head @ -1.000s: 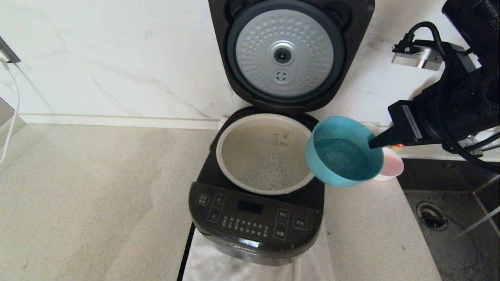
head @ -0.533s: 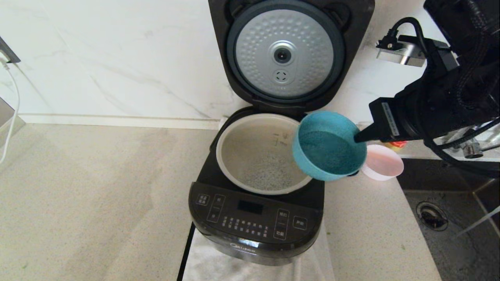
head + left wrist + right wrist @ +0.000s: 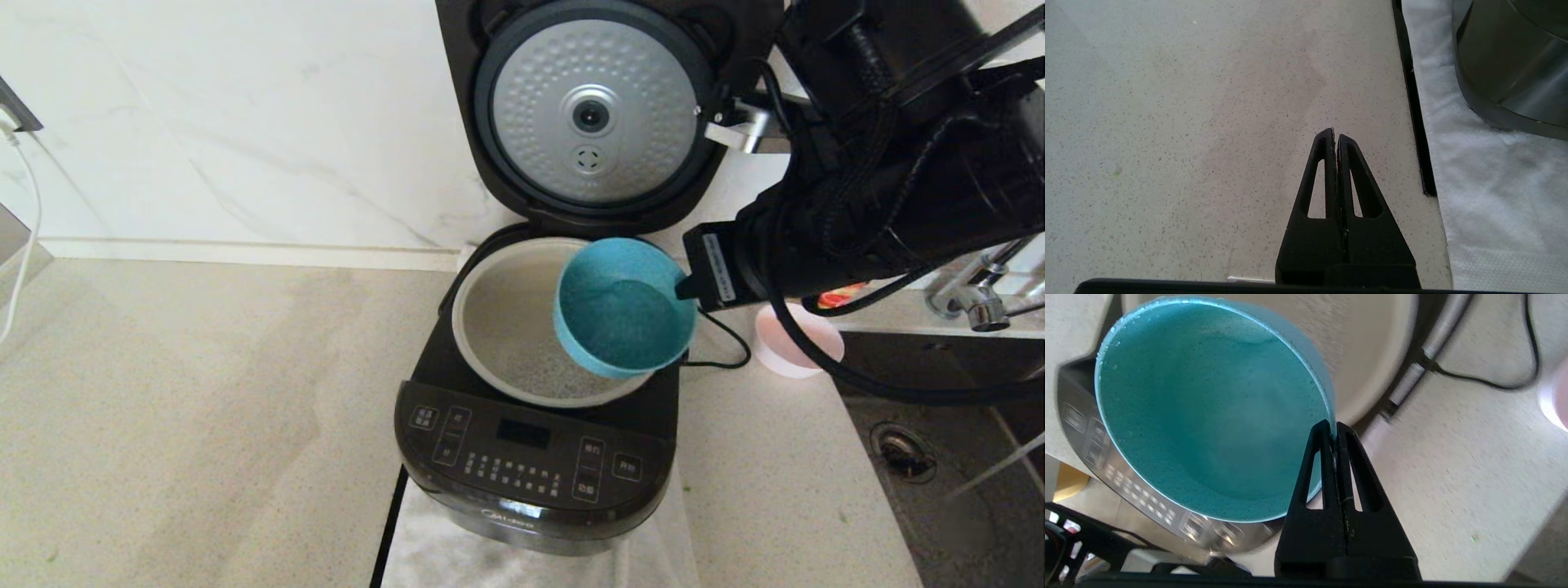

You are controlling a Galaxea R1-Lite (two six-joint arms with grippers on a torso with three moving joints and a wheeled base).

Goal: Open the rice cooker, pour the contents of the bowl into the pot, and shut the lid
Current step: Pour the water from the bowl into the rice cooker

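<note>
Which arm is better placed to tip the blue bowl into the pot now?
Right. The right gripper is shut on the blue bowl, holding its rim over the open pot. The left gripper is shut and empty over the counter.

Black right arm (image 3: 882, 204) w/ cables, tapered black hand (image 3: 1336, 430).

To your left of the glossy black rice cooker (image 3: 535, 457) the speckled beige counter (image 3: 204, 408) lies open. The raised black lid (image 3: 608, 114) walls off the back. The tilted teal bowl (image 3: 624, 310) covers the right half of the pale pot (image 3: 506, 318); a pink cup (image 3: 796, 343) and steel sink (image 3: 939, 474) crowd the right.
</note>
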